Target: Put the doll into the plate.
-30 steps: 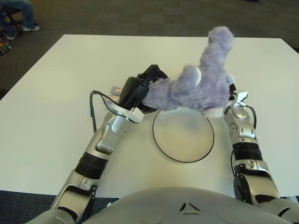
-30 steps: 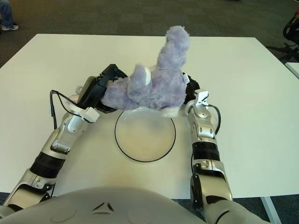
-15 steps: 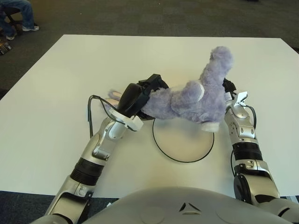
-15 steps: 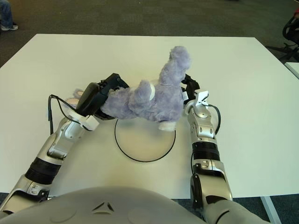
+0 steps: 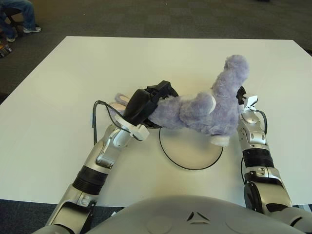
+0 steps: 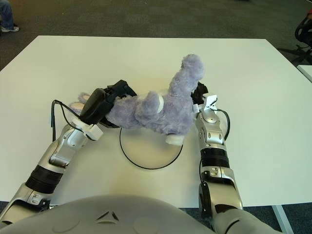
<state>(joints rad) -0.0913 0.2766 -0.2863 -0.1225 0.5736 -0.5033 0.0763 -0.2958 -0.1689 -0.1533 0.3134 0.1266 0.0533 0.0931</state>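
A fluffy purple doll (image 5: 204, 109) with white feet hangs over the far half of a white plate with a dark rim (image 5: 190, 156). My left hand (image 5: 146, 102) grips the doll's left end, fingers curled into the fur. My right hand (image 5: 240, 95) presses against the doll's right side and is mostly in plain view beside it. One limb of the doll sticks up at the right (image 6: 191, 68). A white foot (image 6: 173, 140) dips toward the plate.
The white table (image 5: 63, 87) spreads wide on every side of the plate. Dark carpet lies beyond its far edge, and a seated person's legs (image 5: 19, 14) show at the top left corner.
My left hand has brought the doll down and toward me; it was raised behind the plate and now hangs low over it, its upright limb tilted further right.
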